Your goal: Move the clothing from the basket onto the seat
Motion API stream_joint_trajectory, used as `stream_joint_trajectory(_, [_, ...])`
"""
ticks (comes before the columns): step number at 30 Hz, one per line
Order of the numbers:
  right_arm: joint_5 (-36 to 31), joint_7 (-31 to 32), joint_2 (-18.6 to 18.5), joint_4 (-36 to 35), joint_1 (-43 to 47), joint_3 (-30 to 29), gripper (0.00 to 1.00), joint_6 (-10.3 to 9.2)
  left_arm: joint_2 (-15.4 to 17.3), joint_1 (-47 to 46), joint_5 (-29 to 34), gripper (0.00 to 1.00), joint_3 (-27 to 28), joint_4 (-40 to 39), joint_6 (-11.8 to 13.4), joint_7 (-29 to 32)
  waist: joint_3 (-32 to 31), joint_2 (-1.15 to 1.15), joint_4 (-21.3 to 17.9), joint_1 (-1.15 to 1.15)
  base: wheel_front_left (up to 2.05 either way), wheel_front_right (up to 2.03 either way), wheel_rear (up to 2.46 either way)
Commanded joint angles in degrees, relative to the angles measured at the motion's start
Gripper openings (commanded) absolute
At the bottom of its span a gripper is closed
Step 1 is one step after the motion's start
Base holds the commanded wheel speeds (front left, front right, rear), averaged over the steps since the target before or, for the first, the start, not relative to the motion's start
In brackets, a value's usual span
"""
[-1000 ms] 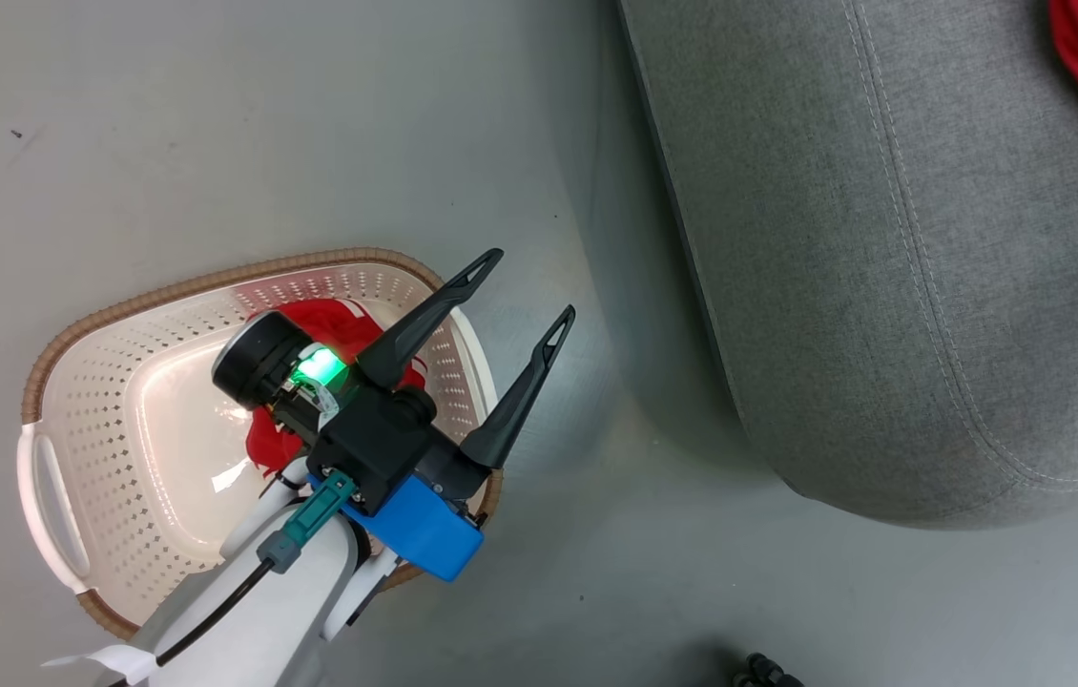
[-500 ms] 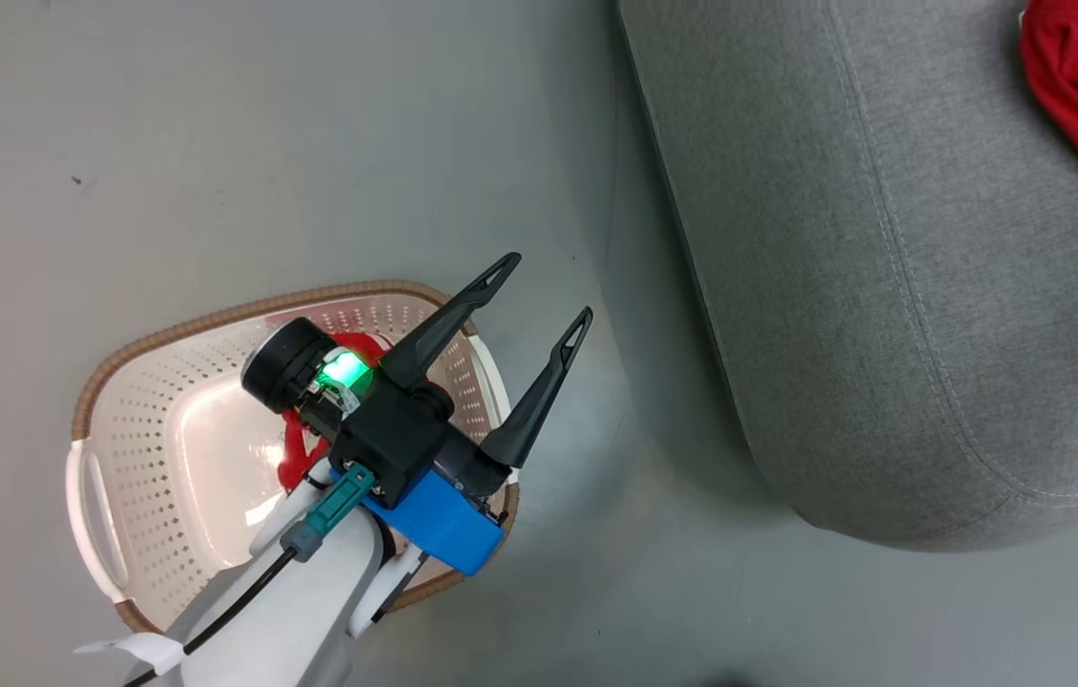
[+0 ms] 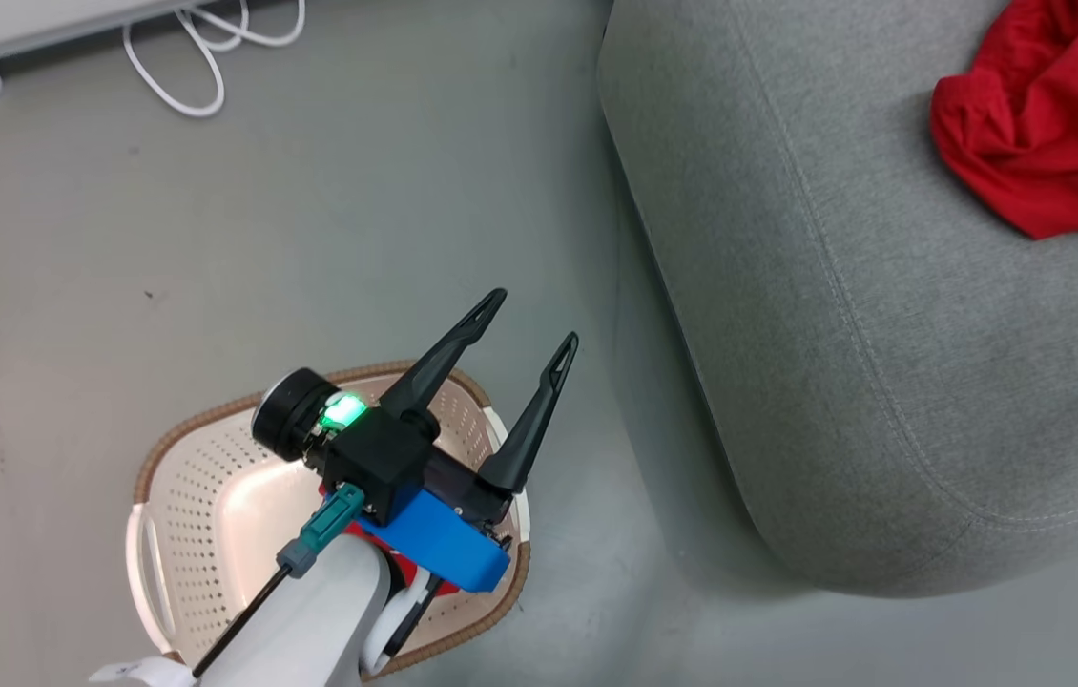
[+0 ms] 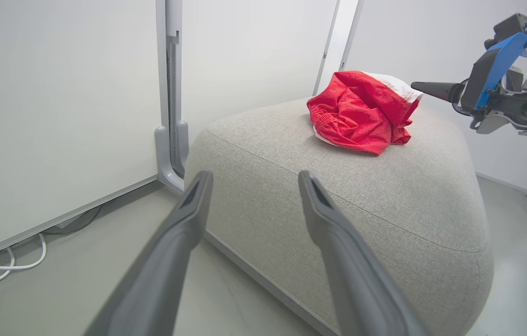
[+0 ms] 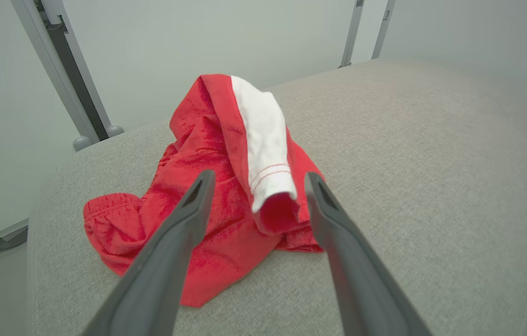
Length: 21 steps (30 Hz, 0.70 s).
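At the lower left of the head view the left gripper (image 3: 529, 322) hangs over the basket (image 3: 205, 425), jaws spread wide and empty. A sliver of red clothing (image 3: 405, 577) peeks from under its wrist, inside the basket. Past a strip of grey floor (image 3: 358, 191) the seat (image 3: 882, 382) takes up the right side. On it, at the upper right, a second red garment (image 3: 1045, 134) lies in a crumpled heap, its white panel on top. The right gripper (image 5: 259, 176) hovers just before that heap, fingers parted, gripping nothing. A white cable (image 3: 186, 86) loops at the far upper left.
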Motion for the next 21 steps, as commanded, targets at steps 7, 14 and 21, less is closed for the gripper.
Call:
stream_joint_trajectory(7, [1.7, -1.6, 0.3, -2.7, 7.5, 5.2, 1.00, 0.02, -2.0, 5.1, -0.6, 1.00, 3.9, 0.9, -0.4, -0.3, -7.5, 0.00, 0.7, 0.01, 0.00, 0.00, 0.00])
stream_joint_trajectory(14, [4.3, -2.5, 1.6, -8.5, 15.6, 10.4, 1.00, 0.03, -4.3, 10.0, -0.5, 1.00, 7.8, 2.4, -0.7, -0.3, -12.9, 0.00, 2.1, 0.01, 0.00, 0.00, 0.00])
stream_joint_trajectory(21, [6.7, -1.8, 3.0, -17.7, 24.9, 14.2, 1.00, 0.03, -6.0, 13.7, 0.1, 1.00, 11.9, 3.5, -0.9, -0.3, -16.9, 0.00, 5.0, 0.01, 0.00, 0.00, 0.00])
